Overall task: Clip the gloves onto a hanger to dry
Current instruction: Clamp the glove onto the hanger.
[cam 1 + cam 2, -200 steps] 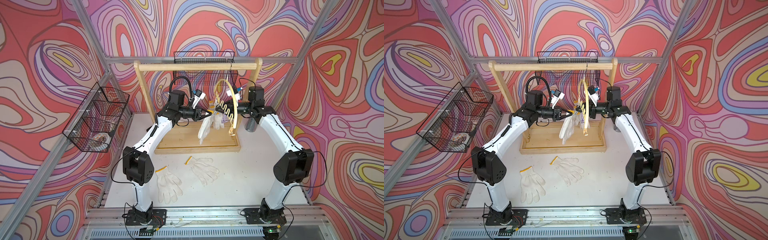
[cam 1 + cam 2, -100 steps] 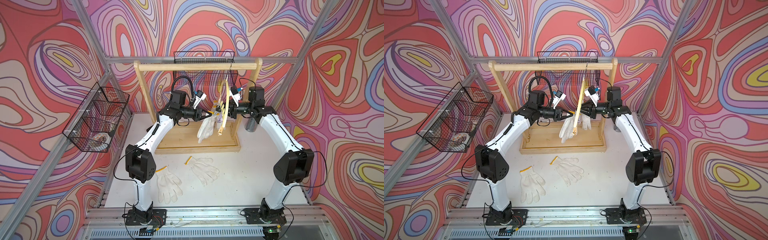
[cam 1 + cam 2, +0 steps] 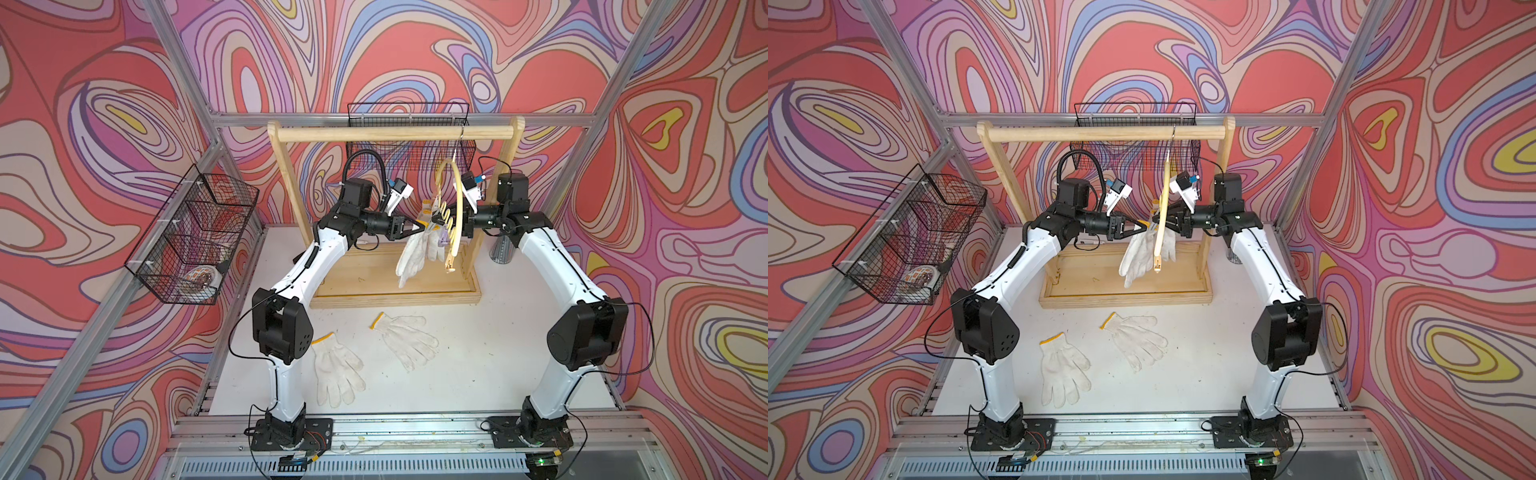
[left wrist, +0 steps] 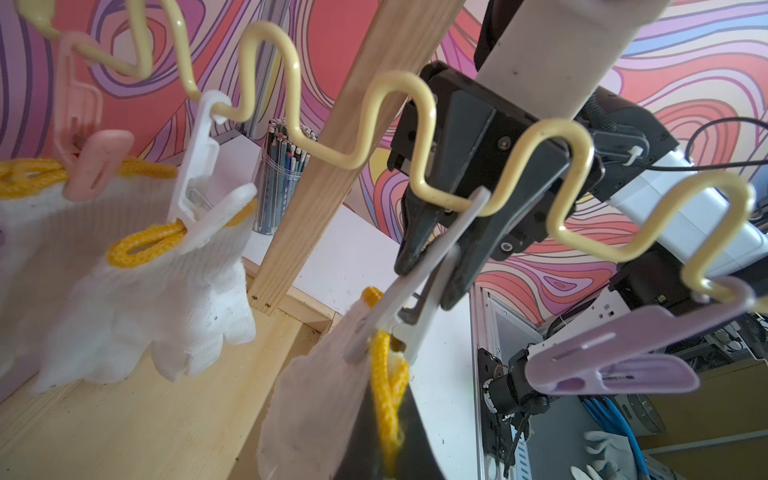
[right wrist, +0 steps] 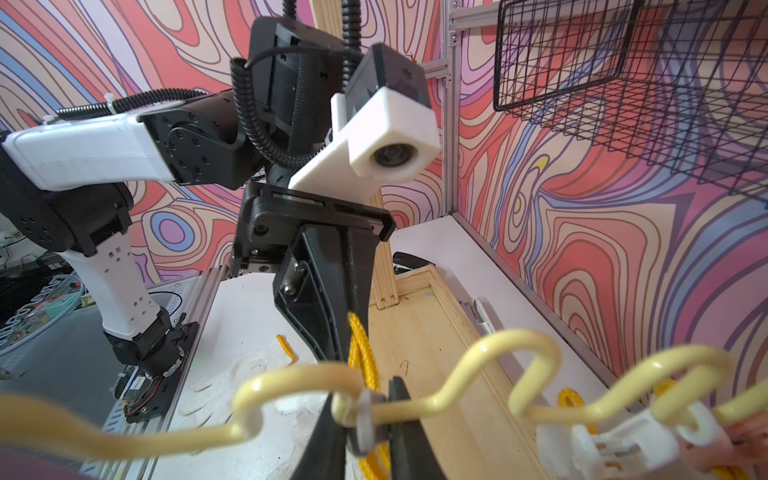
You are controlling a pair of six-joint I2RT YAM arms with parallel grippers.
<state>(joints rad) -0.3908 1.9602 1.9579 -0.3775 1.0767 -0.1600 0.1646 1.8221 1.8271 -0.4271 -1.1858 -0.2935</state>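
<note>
The pale yellow hanger (image 3: 455,216) hangs by its hook from the wooden rail (image 3: 395,134). My left gripper (image 4: 386,449) is shut on the yellow-edged cuff of a white glove (image 3: 409,259), which dangles beneath it. The cuff sits in the mouth of a white clip (image 4: 419,286) on the hanger's wavy bar (image 4: 415,104). My right gripper (image 5: 368,432) is shut on that clip's handles from the opposite side. Two more gloves (image 4: 166,311) hang clipped further along the bar. Two gloves (image 3: 336,370) (image 3: 409,338) lie flat on the table.
A purple clip (image 4: 615,361) hangs free on the bar. The rail frame's wooden base tray (image 3: 374,291) lies under the hanger. A wire basket (image 3: 195,241) hangs on the left wall and another (image 3: 409,141) behind the rail. A pencil cup (image 3: 500,251) stands at the back right.
The hanger has swung and turned between the two grippers. The left arm has edged toward it with the glove. Both grips look the same.
</note>
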